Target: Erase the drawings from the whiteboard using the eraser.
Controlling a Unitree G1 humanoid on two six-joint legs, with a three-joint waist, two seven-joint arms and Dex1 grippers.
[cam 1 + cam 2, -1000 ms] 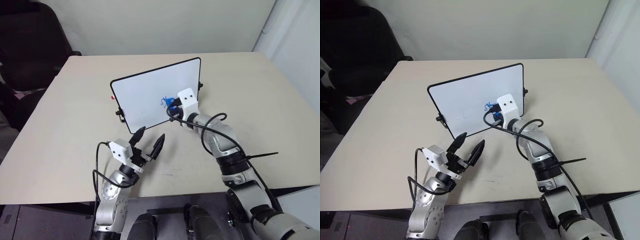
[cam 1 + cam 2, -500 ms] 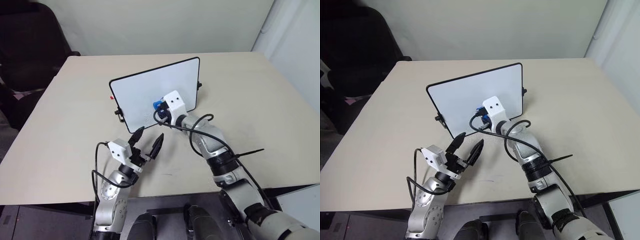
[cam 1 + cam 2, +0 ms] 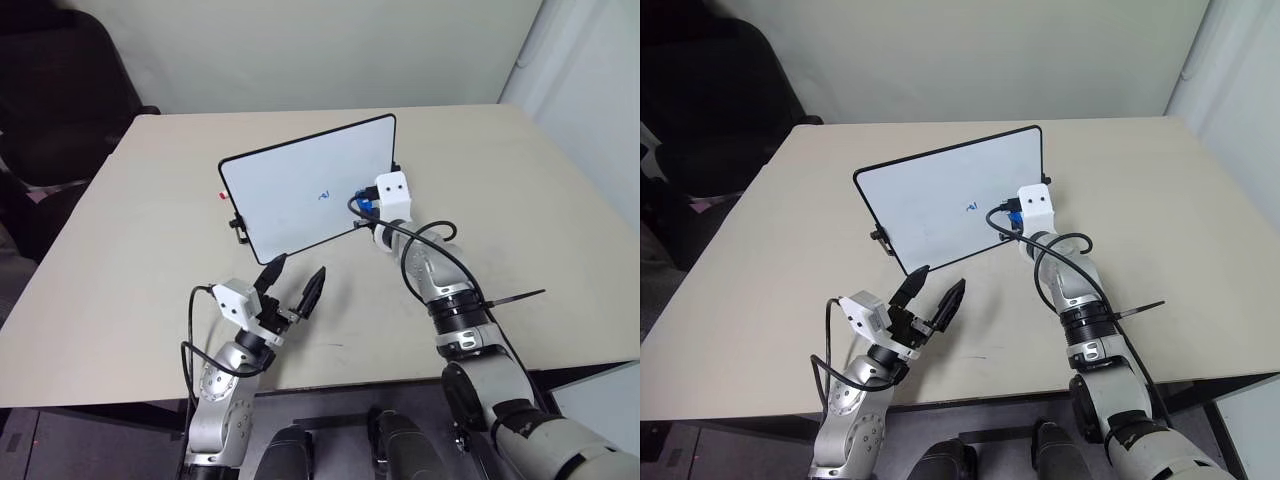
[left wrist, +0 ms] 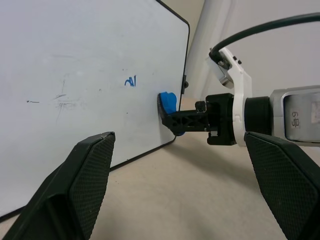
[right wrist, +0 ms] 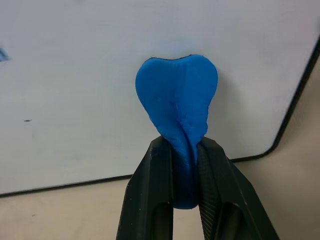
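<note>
drawings (image 3: 324,196): small blue squiggle, already partly wiped, roughly mid-board, a bit toward my right side.
whiteboard (image 3: 290,190): propped up tilted on the surface (image 3: 150,250), face toward me, black frame, clips on the short sides.
eraser (image 5: 177,100): blue block, pinched so hard it bulges past my fingertips; sits at the board's lower right area, near the rounded corner, well to the right of the squiggle. Looks pressed to the board face in the left wrist view, can't confirm contact force.
right hand (image 3: 368,202): clamped on the eraser, fingers together around its lower half, pointing at the board.
left hand (image 3: 296,283): fingers spread apart, holding nothing, hovering over the surface in front of the board's lower edge, not touching it.
step: wiping stroke; the mark is left of the eraser, so I judge the next pass should sweep back left across it.
how to do it well: keep the eraser face flat on the board, light steady push, short overlapping strokes right over the squiggle, not around it.
risk: board is only propped; pushing too hard could tip or slide it backward. Free left hand could brace the frame if it shifts.
risk 2: eraser grip is narrow; sideways drag may twist it out.
</note>
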